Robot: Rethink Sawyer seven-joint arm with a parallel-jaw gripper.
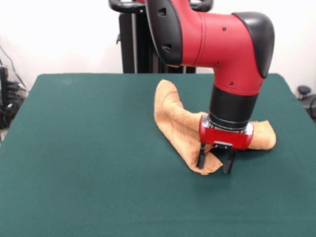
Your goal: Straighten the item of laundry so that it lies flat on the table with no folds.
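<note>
The towel (180, 118) lies crumpled right of centre on the green surface (74, 163), its long fold running from 11 o'clock to 5 o'clock. The gripper (216, 160) stands at that 5 o'clock corner, jaws spread, straddling the cloth's edge.

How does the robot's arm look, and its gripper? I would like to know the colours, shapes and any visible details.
The arm has rounded, glossy red shells with black caps at the joints and small dark screw holes. Its wrist is a black cylinder with a thin silver ring below. The gripper has a red, boxy body with a silver edge and two slim black fingers. No cables or markings can be seen on it.
</note>
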